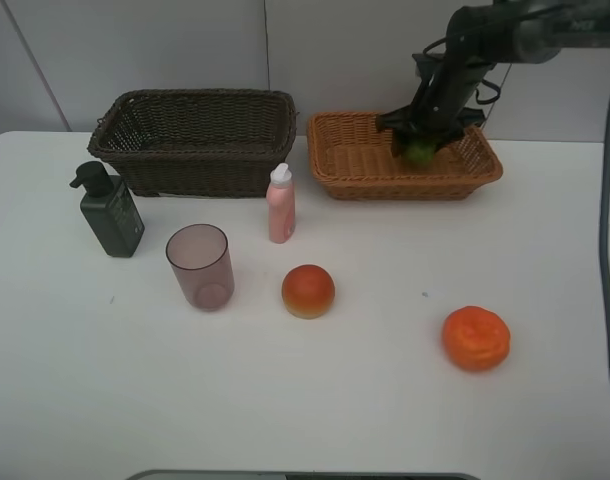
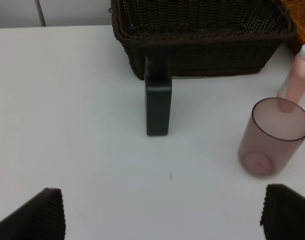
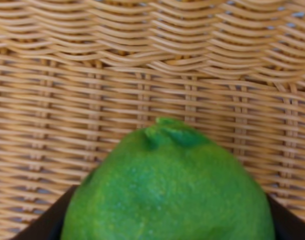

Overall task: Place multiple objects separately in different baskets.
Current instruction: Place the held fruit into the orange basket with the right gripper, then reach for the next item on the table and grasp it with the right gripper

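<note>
My right gripper (image 1: 422, 140) is down inside the light orange-brown basket (image 1: 355, 180), shut on the green citrus (image 1: 420, 152). The right wrist view shows that citrus (image 3: 167, 190) filling the gap between dark fingers (image 3: 47, 226), against the basket's weave (image 3: 142, 60). My left gripper (image 2: 162, 215) is open over bare table, short of the dark green pump bottle (image 2: 158, 102) and the purplish cup (image 2: 275, 137). The dark brown basket (image 1: 195, 97) stands at the back left, nothing showing inside. On the table are the pink bottle (image 1: 281, 205), the red-orange fruit (image 1: 308, 291) and the wrinkled orange (image 1: 476, 338).
The pump bottle (image 1: 110, 212) stands just in front of the dark basket's left end, and the cup (image 1: 200, 267) is in front of the pink bottle. The two baskets sit side by side against the back wall. A cable hangs down the right edge.
</note>
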